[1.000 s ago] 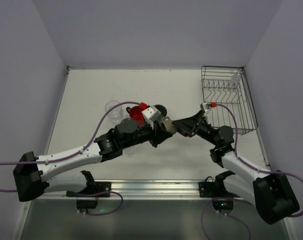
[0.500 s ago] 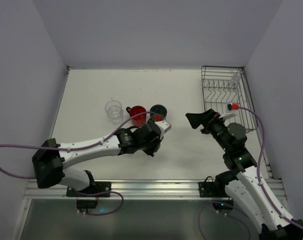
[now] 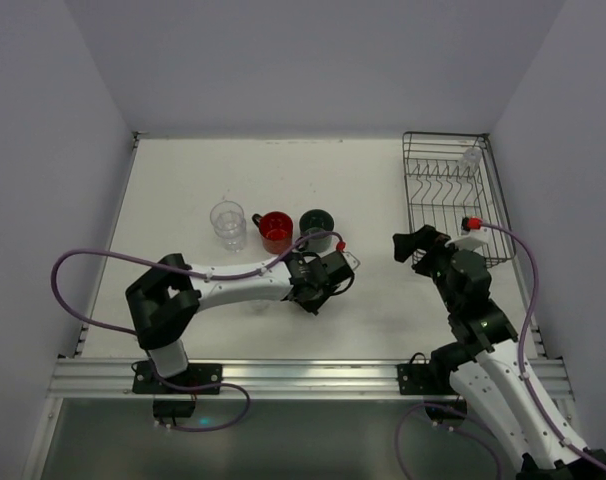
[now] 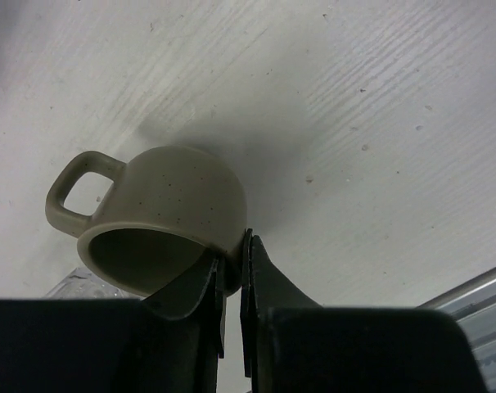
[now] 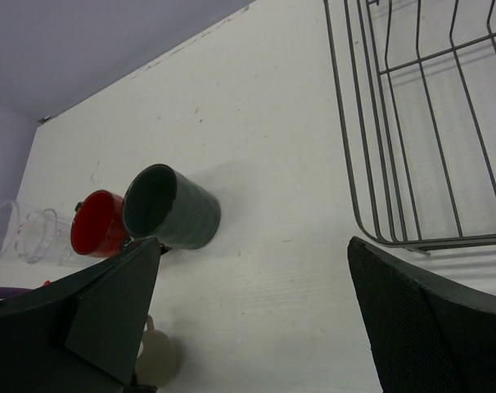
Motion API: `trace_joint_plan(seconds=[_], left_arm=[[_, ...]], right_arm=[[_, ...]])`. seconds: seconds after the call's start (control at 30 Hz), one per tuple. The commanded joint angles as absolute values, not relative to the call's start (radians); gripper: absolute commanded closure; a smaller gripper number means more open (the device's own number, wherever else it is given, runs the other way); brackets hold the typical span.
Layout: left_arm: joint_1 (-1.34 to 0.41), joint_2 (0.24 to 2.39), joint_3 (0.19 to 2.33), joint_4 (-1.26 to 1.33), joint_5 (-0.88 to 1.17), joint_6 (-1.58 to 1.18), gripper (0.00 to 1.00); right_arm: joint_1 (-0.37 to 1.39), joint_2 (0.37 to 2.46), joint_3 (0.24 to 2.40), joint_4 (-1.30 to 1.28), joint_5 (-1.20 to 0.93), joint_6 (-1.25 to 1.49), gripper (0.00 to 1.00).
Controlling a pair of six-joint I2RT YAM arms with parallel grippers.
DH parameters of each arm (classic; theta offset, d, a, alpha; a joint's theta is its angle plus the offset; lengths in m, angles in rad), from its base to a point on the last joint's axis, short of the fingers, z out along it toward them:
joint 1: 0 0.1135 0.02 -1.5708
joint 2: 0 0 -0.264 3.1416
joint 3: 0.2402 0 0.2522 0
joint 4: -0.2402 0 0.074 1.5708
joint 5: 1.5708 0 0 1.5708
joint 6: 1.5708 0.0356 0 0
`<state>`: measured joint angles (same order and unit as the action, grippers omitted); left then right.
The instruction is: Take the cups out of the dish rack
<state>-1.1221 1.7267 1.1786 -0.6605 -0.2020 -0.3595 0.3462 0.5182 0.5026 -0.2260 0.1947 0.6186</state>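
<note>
three mugs: red mug (image 3: 275, 230), dark mug (image 3: 316, 226), olive mug (image 4: 162, 217). two tumblers clearly seen: left tumbler (image 3: 227, 222), rack tumbler (image 3: 471, 157). one rack (image 3: 445, 188).

Soft, even overhead light on a pale scene.
The white grained tabletop (image 3: 383, 180) is bright without glare. The speckled olive-tan ceramic mug (image 4: 166, 205) throws a soft-edged grey shadow beside it. In the right wrist view the black wire dish rack (image 5: 412, 123) is sharp, while the right gripper's (image 5: 253, 246) black fingers (image 5: 109, 319) are underlit, nearly silhouettes.
</note>
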Motion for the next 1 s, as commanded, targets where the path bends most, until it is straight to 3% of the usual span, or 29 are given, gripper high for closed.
trace_joint_plan(seconds=[0.0, 0.23, 0.53, 0.67, 0.77, 0.97], left_arm=[[-1.129, 1.776, 1.250, -0.709, -0.241, -0.308, 0.87], [-1.129, 1.802, 1.281, -0.727, -0.270, -0.307, 0.73], [-1.129, 1.753, 1.307, -0.733, -0.331, -0.310, 0.51], [-1.127, 1.619, 1.319, -0.680, -0.428, -0.327, 0.36], [-1.129, 1.489, 1.324, -0.582, -0.452, -0.316, 0.26], [-1.129, 1.162, 1.221, -0.439, -0.400, -0.272, 0.10]], right_arm=[[0.341, 0.489, 0.489, -0.221, 0.294, 0.594, 0.01], [0.330, 0.425, 0.494, -0.221, 0.324, 0.597, 0.03], [0.318, 0.477, 0.601, -0.242, 0.253, 0.597, 0.14], [0.279, 0.550, 0.650, -0.239, 0.259, 0.584, 0.22], [0.175, 0.624, 0.695, -0.198, 0.131, 0.587, 0.28], [0.005, 0.920, 0.865, -0.167, 0.095, 0.569, 0.34]])
